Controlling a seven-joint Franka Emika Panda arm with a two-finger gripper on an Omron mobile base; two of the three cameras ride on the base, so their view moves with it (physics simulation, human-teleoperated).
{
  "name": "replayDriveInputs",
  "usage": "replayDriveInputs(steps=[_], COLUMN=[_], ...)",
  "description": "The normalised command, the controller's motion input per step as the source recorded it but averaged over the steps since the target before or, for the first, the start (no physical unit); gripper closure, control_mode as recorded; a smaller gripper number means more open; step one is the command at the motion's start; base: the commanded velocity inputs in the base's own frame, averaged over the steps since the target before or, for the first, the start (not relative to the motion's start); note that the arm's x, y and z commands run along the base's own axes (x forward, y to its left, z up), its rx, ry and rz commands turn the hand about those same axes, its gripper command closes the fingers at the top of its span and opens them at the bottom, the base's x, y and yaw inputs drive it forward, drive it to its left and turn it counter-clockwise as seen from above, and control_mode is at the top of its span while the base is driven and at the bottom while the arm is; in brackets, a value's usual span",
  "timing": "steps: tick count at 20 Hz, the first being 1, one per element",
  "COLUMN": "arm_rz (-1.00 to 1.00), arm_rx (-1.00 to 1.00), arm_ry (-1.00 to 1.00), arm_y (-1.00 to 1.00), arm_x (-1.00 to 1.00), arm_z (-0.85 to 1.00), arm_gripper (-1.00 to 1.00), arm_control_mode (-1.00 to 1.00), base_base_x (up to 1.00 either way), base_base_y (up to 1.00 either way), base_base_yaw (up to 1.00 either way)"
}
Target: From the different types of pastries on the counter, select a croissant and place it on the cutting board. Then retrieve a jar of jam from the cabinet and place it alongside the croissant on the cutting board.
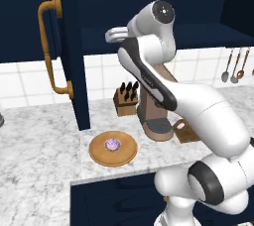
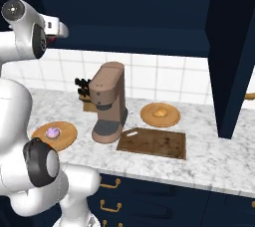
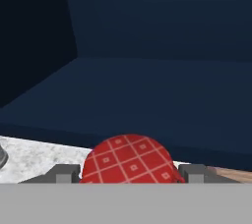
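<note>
A red top with a white diamond grid, the jar of jam [image 3: 129, 161], sits between my two dark fingertips in the hand view, and my gripper [image 3: 129, 173] is shut on it. Beyond it lies the dark-blue inside of the cabinet [image 3: 147, 95]. My hand [image 2: 54, 26] hangs high, in front of the open cabinet. The golden croissant [image 2: 159, 112] rests on a round wooden plate [image 2: 172, 119] behind the dark-brown cutting board [image 2: 152, 143], which is bare. The purple-topped cake [image 1: 112, 144] sits on another round plate [image 1: 126, 155].
A brown coffee machine [image 2: 109, 101] stands left of the board, with a knife block [image 1: 126, 100] behind it. The open navy cabinet door [image 1: 69, 46] with its brass handle [image 1: 47, 46] juts over the counter [image 1: 39, 141]. Utensils [image 1: 235, 66] hang on the tiled wall.
</note>
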Motion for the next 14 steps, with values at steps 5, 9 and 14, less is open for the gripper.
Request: replayDriveInputs(steps=[5,9,14], arm_rz=[-0.01,-0.09,-0.15], arm_rx=[0.06,0.09,0.07], arm_ry=[-0.03,0.0,0.03], arm_y=[-0.5,-0.47,-0.47], arm_x=[-1.0,-1.0,-0.89], arm_z=[0.01,0.0,0.0], arm_gripper=[1.0,1.0,1.0], arm_control_mode=[-1.0,-1.0,-1.0], base_base_x=[0.0,0.0,0.0], base_base_y=[0.0,0.0,0.0], base_base_yaw=[0.0,0.0,0.0])
